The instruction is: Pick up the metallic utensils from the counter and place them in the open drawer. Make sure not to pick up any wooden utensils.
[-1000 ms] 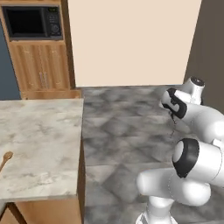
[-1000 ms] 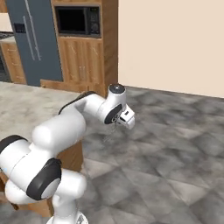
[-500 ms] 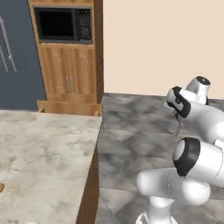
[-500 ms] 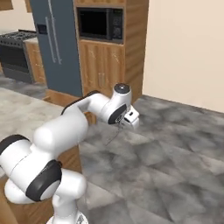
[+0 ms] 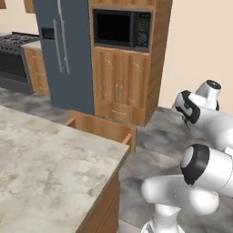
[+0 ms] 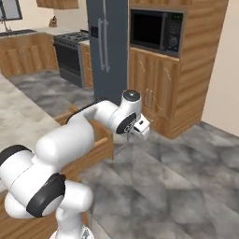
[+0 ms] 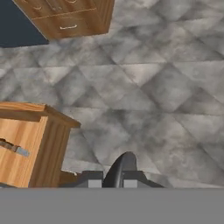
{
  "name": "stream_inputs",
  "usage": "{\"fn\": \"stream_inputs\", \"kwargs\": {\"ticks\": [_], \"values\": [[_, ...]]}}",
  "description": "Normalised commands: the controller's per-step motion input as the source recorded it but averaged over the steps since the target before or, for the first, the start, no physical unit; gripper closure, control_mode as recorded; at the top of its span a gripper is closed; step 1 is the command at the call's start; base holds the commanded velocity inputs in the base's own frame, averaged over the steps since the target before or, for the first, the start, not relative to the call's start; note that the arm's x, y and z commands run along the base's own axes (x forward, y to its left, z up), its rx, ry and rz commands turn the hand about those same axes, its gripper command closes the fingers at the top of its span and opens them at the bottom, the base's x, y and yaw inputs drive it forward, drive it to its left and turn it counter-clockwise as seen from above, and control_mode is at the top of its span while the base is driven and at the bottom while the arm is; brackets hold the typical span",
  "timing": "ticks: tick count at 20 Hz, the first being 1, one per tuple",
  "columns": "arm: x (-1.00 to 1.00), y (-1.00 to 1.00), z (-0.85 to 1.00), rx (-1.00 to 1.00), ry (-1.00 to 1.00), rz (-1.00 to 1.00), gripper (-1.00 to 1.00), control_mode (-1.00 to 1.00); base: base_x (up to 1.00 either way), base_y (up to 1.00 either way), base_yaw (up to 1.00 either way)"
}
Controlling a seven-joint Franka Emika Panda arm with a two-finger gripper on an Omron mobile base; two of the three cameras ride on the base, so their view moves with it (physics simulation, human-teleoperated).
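The open drawer [image 7: 30, 148] is serving as the landmark. In the hand view, a knife [image 7: 15, 148] with a grey blade is lying inside its light-wood box, near the brown front panel. The gripper [image 7: 120, 173] is hanging over the grey tiled floor [image 7: 166, 96], just beside the drawer's front, and its jaws are clenched around a slim dark utensil [image 7: 121, 168]. In the left base view, the drawer is sticking out from the marbled counter [image 5: 50, 159].

Beige-grey marbled counter [image 5: 41, 159], light-wood drawer [image 7: 22, 148], grey mottled floor [image 7: 157, 96].
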Motion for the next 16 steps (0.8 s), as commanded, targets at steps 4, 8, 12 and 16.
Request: {"fn": "stream_inputs", "kwargs": {"ticks": [4,8,12,16], "values": [[0.00,0.00,0.00,0.00,0.00,0.00,1.00,1.00,0.83,-0.38,0.55],[0.00,0.00,0.00,0.00,0.00,0.00,1.00,1.00,0.59,-0.29,0.62],[0.00,0.00,0.00,0.00,0.00,0.00,1.00,1.00,0.48,-0.38,0.61],[0.00,0.00,0.00,0.00,0.00,0.00,1.00,1.00,0.11,-0.32,0.61]]}}
